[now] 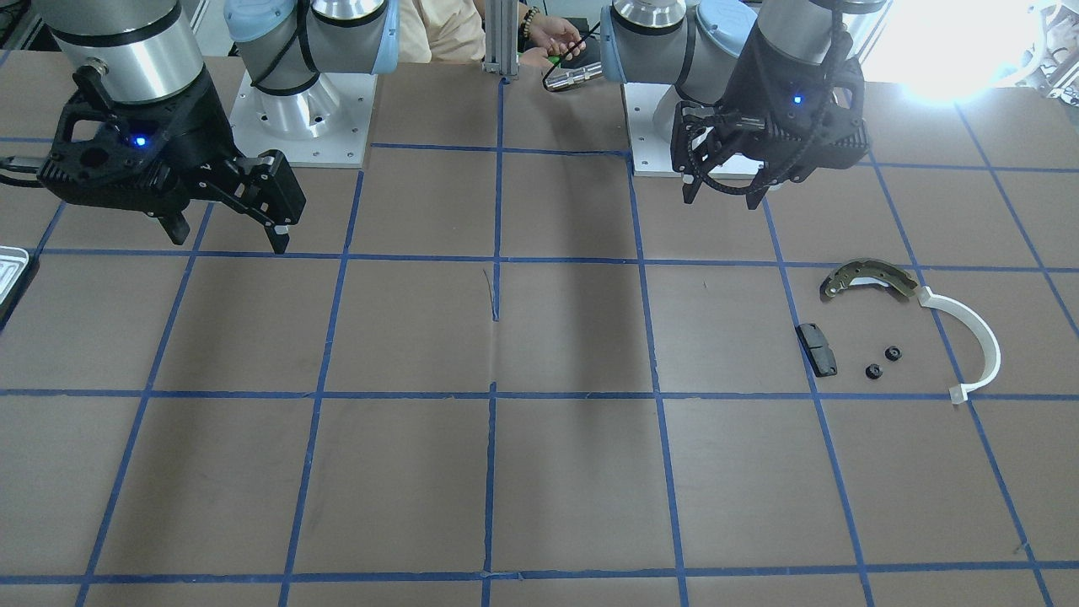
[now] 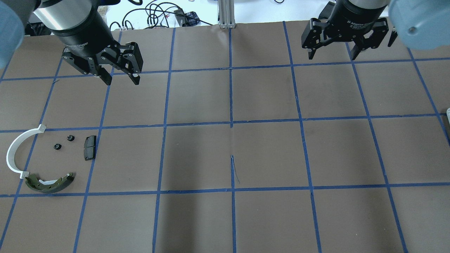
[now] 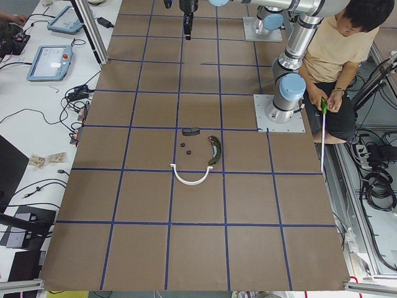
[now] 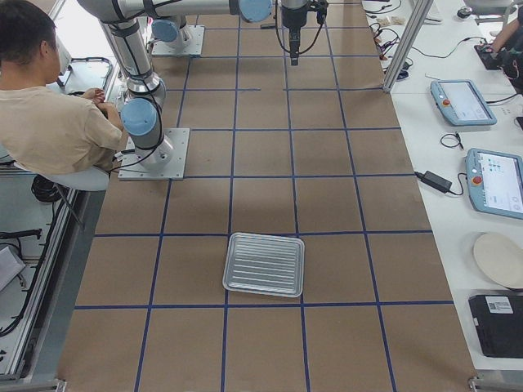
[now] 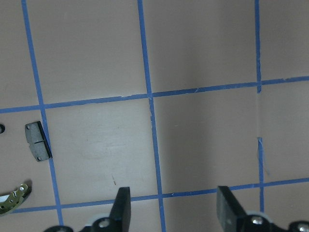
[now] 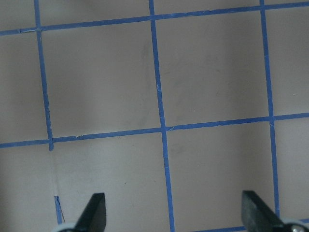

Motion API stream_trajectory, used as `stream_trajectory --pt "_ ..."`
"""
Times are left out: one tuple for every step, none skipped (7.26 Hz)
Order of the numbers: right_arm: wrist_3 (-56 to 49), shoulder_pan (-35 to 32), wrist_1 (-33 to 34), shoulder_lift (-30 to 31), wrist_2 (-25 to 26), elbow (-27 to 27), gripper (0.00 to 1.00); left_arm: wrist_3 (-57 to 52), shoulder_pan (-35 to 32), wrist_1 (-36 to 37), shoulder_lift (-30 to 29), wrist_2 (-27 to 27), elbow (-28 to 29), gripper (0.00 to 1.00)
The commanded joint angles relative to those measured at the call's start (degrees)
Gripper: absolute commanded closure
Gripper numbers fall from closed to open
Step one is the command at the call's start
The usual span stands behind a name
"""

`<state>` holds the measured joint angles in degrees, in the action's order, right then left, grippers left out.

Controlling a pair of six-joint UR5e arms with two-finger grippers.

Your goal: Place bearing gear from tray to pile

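Fingers (image 5: 123, 208) apart: left gripper (image 2: 122, 82), right gripper (image 2: 332, 56); ridged silvery tray (image 4: 264, 264); two round black gears (image 1: 893, 353).

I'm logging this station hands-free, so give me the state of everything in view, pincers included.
Left pincer: open, empty.
Right pincer: open, empty.
Shallow silver ridged tray: empty.
Two small black round gears: lying loose, off the tray.
Olive curved metal brake shoe: lying flat.
White plastic half-ring: lying flat.
Black rectangular pad: lying flat.

left gripper (image 2: 122, 81) shows no readable lettering
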<state>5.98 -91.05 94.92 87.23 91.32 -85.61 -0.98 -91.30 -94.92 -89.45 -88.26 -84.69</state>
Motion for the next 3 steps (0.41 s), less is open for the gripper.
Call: stream_trajectory --pt "0.0 0.0 0.0 -0.04 0.09 0.01 0.0 3.42 0.77 0.35 0.07 -0.07 -0.13 0.32" --pt "0.0 0.0 0.0 -0.04 0.0 0.01 0.0 3.44 0.77 0.52 0.07 -0.24 -0.21 0.31" --pt "0.0 0.0 0.0 0.05 0.0 0.01 0.0 3.44 0.77 0.44 0.07 -0.24 -0.22 0.31"
